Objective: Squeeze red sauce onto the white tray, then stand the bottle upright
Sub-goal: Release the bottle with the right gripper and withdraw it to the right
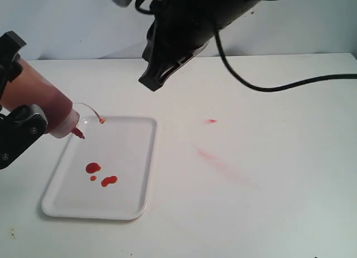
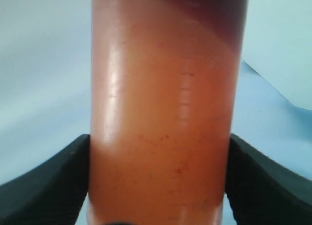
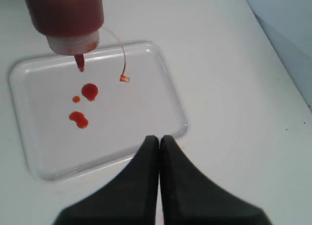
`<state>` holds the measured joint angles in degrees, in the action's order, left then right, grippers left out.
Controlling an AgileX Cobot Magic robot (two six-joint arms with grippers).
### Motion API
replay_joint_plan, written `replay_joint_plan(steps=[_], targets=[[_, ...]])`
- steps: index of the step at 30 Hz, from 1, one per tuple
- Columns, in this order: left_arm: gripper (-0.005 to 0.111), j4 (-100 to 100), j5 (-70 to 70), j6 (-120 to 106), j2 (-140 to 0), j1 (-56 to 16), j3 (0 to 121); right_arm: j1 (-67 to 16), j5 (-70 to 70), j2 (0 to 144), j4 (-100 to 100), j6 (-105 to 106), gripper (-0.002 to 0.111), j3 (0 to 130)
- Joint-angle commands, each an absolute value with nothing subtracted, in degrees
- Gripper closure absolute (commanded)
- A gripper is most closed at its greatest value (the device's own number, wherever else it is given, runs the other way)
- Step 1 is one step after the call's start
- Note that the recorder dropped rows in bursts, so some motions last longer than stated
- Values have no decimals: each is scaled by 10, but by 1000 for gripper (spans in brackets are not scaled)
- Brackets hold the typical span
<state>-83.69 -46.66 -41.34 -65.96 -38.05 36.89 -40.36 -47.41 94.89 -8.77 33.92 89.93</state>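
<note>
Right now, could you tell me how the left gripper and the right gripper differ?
The left gripper is clamped on the bottle; the right gripper is shut on nothing. The left gripper tilts the bottle's nozzle down over the white tray; the right gripper hangs in the air, touching nothing. Both are black.

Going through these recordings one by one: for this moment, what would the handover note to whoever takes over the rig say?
Left gripper: jaws clamped on the bottle, tilted nozzle-down over one corner of the white tray.
Right gripper: jaws shut, empty, raised off the table.
Done: three blobs of red sauce lie on the tray.
Left: stand the bottle upright.
Note: pinkish smear on the table right of the tray.
</note>
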Motion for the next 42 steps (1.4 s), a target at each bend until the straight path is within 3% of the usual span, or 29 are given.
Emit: replay_joint_plan(steps=[1,5,10,15,18,25,42], targets=[[107,-831,-460,-410,-661,-382,374,-399,-464,896,-149,357,108,839],[107,-823,-463,-410,-693,-382,364,-394,-384,829,-137,359,108,714],[107,-823,-468,-386,-738,-382,363,-329,-250,676,-148,340,108,552],[107,-822,-463,-297,-741,-382,363,-291,-255,575,-160,335,108,545],[107,-800,-464,-291,-741,-382,363,-291,-257,582,-158,330,108,526],[107,-781,-461,-251,-741,-382,363,-291,-124,585,-158,314,108,447],[107,-678,-437,-238,-741,-382,363,-291,-112,585,-158,309,108,441]])
